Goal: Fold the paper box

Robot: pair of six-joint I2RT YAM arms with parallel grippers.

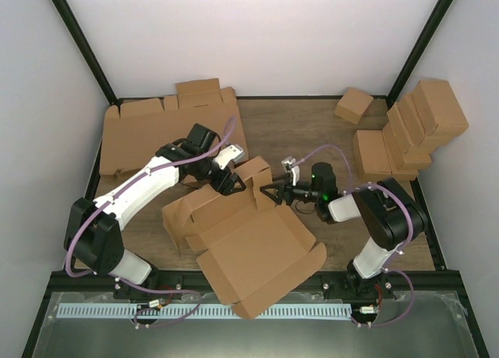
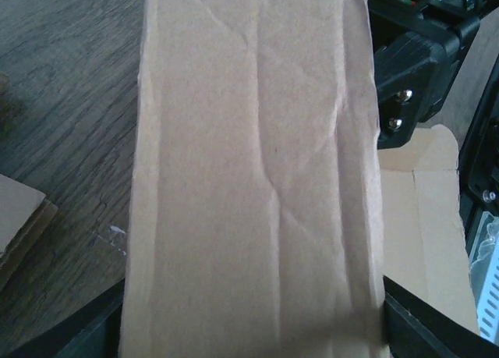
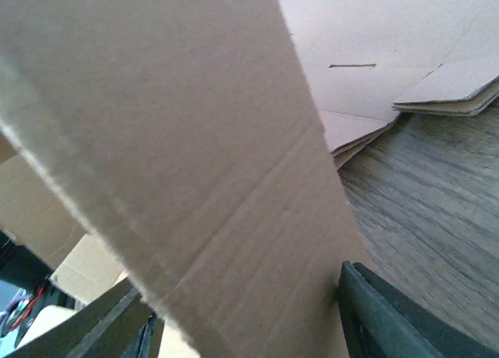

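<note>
The paper box (image 1: 257, 245) lies half formed in the middle of the table, its large lid panel spread toward the near edge and one side flap (image 1: 253, 177) standing up. My left gripper (image 1: 231, 184) is at the flap's left side and my right gripper (image 1: 270, 193) at its right. In the left wrist view the creased flap (image 2: 257, 179) fills the space between my wide-apart fingers (image 2: 86, 334). In the right wrist view a tilted panel (image 3: 195, 163) sits between my spread fingers (image 3: 405, 319). Both grippers look open, straddling cardboard.
A pile of flat cardboard blanks (image 1: 152, 132) lies at the back left and shows in the right wrist view (image 3: 390, 38). A cluster of ready-made boxes (image 1: 413, 132) stands at the back right, with one small box (image 1: 353, 105) apart. Black frame posts line the walls.
</note>
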